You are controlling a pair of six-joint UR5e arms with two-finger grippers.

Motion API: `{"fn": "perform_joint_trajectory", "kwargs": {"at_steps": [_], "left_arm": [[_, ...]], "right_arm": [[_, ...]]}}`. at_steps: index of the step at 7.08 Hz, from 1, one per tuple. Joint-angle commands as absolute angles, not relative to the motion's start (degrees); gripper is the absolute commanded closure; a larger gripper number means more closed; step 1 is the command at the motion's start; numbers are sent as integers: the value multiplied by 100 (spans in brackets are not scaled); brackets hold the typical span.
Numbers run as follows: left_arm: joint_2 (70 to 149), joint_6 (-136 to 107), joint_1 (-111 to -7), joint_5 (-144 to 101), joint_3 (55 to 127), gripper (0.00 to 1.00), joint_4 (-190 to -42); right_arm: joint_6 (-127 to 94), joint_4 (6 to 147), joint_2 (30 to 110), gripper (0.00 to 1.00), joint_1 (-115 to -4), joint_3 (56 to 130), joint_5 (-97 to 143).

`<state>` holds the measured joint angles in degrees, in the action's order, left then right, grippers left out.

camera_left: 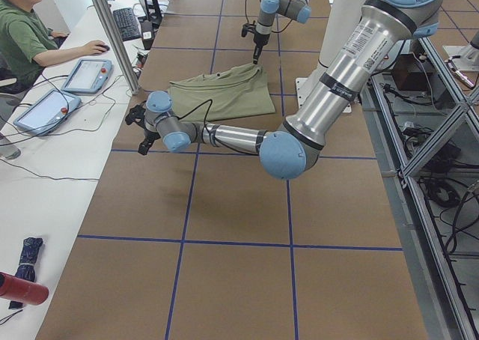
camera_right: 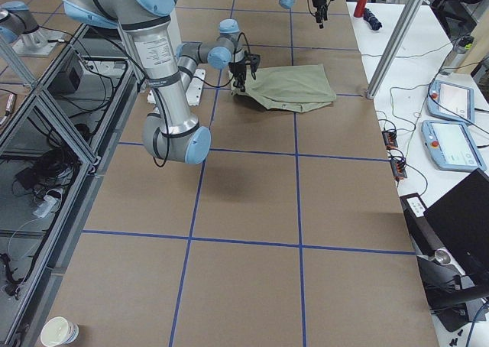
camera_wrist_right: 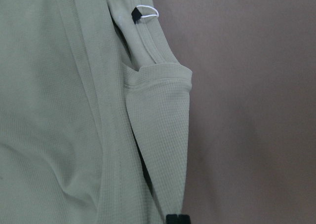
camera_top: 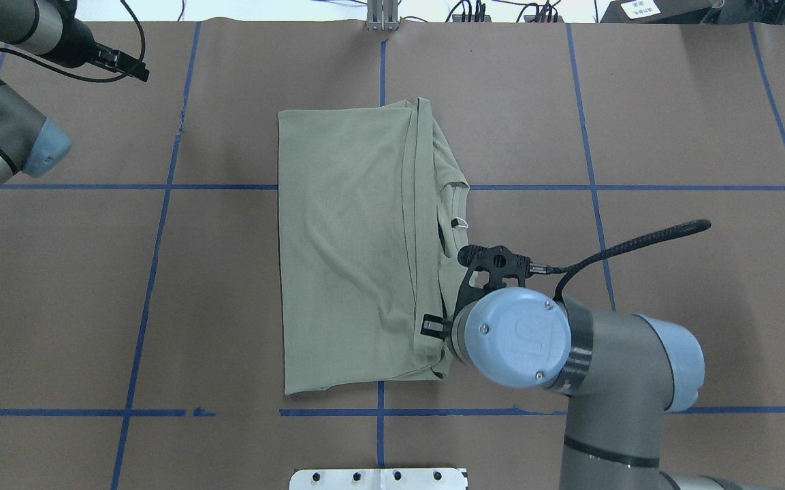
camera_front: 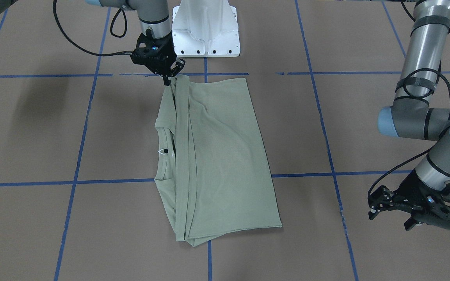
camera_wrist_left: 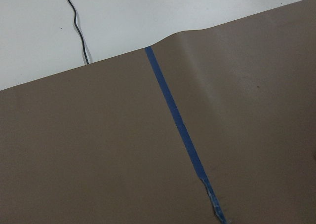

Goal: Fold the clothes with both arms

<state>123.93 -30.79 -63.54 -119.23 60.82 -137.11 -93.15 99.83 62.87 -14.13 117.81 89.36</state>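
Fold under way: the shirt [camera_front: 221,156] lies as a long rectangle at the middle of the table [camera_front: 33,136], collar edge toward the robot's right. The right pincer [camera_front: 169,78] appears to pinch its layered corner on the robot's side. The left pincer [camera_front: 373,203] hangs spread and empty, well apart. We judge 1 cross fold remains, so the left pincer must next take the far corner.

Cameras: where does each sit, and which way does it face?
Front-facing: across the table, facing the robot; right hand, left hand, base.
Overhead: behind the robot, looking down; right arm above shirt.
Left side: table's end; left arm nearest.
Right side: opposite end; right arm nearest.
Left wrist: down at tape; no hand shows.
Right wrist: down at shirt; one fingertip.
Front-facing and overhead share the shirt.
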Motion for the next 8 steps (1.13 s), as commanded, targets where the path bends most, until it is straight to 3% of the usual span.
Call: {"fn": "perform_joint_trajectory", "kwargs": {"at_steps": [1, 2, 3, 4, 8], "left_arm": [[12393, -3076, -6354, -11927, 6082, 0, -13711], [12393, -3076, -6354, -11927, 6082, 0, -13720], [12393, -3085, -6354, -11927, 6082, 0, -13720], [12401, -3094, -6354, -11927, 6091, 0, -13720], [12401, -3094, -6346, -11944, 6100, 0, -13720]], "right_arm": [[-9684, 10063, 6328, 100, -784, 11865, 8447], [-9686, 10063, 6337, 100, -774, 11865, 8429], [-9633, 10063, 6389, 8, -782, 11857, 8420], [-9502, 10072, 6407, 0, -1026, 11856, 8516], [-6687, 10239, 5734, 0, -1819, 11244, 10051]]}}
